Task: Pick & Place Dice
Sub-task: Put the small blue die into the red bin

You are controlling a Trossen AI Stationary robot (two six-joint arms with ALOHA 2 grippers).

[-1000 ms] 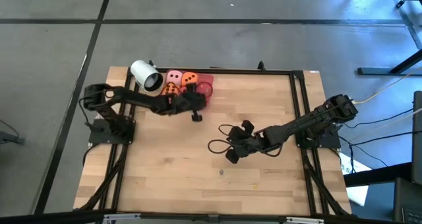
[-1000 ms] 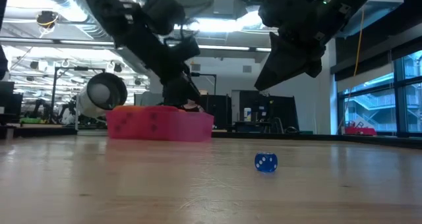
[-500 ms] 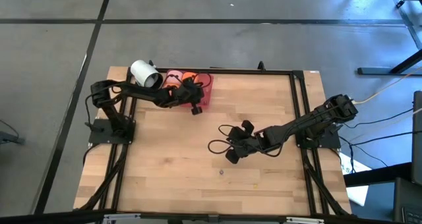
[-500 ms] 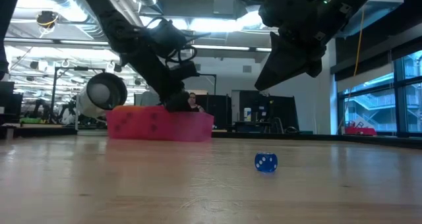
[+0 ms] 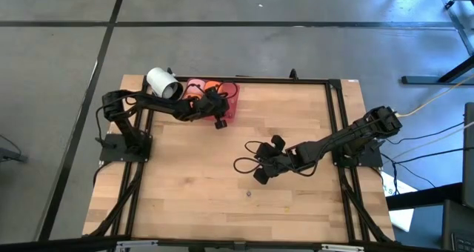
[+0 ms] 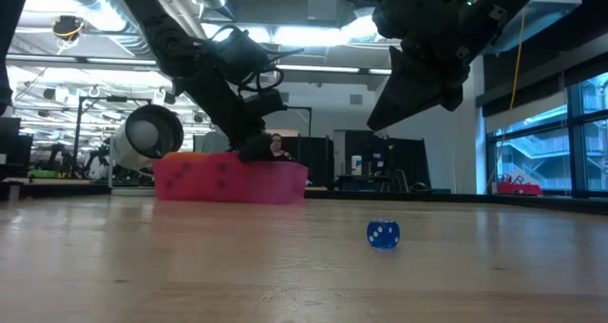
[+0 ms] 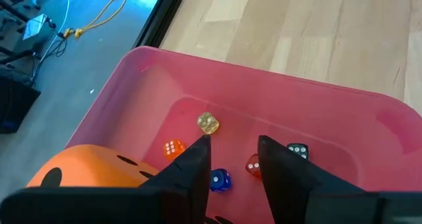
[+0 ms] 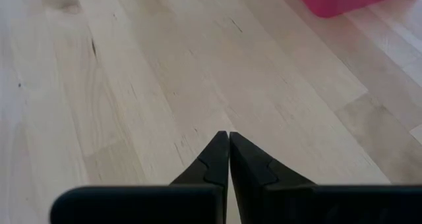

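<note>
Over the pink tray at the table's far left edge we see the left gripper, its two dark fingers parted with nothing between them. Below it, on the tray floor, lie small dice: a yellow die, an orange die, a blue die, a red die and a dark die. A large orange die with dark pips sits in the tray beside them (only partly in view). Near the table's middle, the right gripper hangs above bare wood with its fingertips pressed together, empty. Another small blue die rests alone on the table.
</note>
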